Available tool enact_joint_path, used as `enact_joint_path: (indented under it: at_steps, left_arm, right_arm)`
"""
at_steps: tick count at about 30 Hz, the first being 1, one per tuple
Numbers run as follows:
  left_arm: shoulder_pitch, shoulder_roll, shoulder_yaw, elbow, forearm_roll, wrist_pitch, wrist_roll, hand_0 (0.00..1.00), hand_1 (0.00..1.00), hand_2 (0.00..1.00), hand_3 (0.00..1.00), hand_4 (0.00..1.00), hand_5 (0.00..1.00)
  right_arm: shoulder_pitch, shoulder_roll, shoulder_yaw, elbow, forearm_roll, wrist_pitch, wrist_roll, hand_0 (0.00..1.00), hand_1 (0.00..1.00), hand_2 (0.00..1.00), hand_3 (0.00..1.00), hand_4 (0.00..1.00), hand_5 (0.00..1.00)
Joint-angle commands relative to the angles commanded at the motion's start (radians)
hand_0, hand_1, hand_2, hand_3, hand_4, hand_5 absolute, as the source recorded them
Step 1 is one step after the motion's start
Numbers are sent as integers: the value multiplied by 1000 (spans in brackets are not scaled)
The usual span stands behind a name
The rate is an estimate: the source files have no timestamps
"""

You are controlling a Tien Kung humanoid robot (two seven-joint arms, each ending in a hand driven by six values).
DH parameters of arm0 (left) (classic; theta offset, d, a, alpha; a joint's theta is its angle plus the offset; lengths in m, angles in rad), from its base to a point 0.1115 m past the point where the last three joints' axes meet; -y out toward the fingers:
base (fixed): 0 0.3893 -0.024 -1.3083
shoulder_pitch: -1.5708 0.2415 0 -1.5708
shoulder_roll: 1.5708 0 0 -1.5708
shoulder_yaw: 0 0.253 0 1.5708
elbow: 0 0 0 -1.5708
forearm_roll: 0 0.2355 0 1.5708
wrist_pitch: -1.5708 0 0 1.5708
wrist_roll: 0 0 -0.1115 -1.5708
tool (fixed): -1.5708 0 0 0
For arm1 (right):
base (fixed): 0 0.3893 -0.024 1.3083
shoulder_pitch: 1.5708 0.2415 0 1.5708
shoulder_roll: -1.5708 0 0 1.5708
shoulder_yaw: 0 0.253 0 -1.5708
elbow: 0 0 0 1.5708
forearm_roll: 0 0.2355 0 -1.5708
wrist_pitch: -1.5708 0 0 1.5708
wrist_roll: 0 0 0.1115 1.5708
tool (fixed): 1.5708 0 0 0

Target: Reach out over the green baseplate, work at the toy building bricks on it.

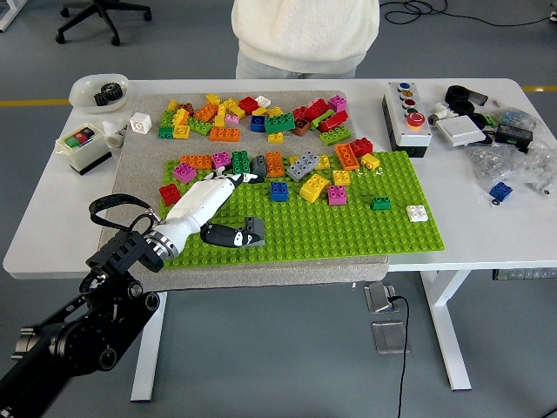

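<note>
Your green baseplate (348, 228) lies on a grey mat (144, 165) at the middle of the white desk (483, 239), with bricks (287, 165) scattered along its far edge and a bigger loose pile (252, 117) beyond it on the mat. Your left hand (213, 205) reaches in over the plate's left end, fingers stretched out flat toward the bricks and holding nothing, thumb beside a dark grey brick (252, 231). A person in a white sweater (305, 35) stands across the desk.

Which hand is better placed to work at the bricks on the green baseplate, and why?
Left. The left hand already lies over the green baseplate beside the bricks; no right hand is in view.
</note>
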Motion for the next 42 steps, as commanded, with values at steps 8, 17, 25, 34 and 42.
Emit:
enact_joint_path:
  at_steps: [8, 17, 25, 34, 42]
  left_arm:
    - [18, 18, -17, -55, -25, -11, -7, 998, 843, 835, 814, 998, 177]
    - [97, 63, -31, -133, -105, -36, -11, 998, 848, 835, 566, 998, 484]
    - [120, 70, -35, -115, -104, -27, -20, 998, 852, 829, 575, 998, 733]
    - [130, 70, -29, -100, -87, -25, -23, 998, 863, 840, 597, 998, 841]
    - [130, 63, -22, -109, -99, -31, -21, 998, 865, 839, 600, 998, 853]
  right_arm:
    - [-3, -1, 4, 0, -1, 0, 0, 736, 614, 633, 535, 761, 496]
    - [-10, 0, 10, 0, -9, 0, 0, 736, 614, 631, 535, 760, 496]
    - [-10, 1, 11, 0, -13, 1, 1, 737, 614, 631, 535, 760, 496]
    - [-14, 0, 12, 0, -17, 1, 1, 737, 616, 631, 535, 760, 496]
    - [-12, 1, 9, 0, -15, 1, 1, 736, 615, 631, 535, 760, 496]
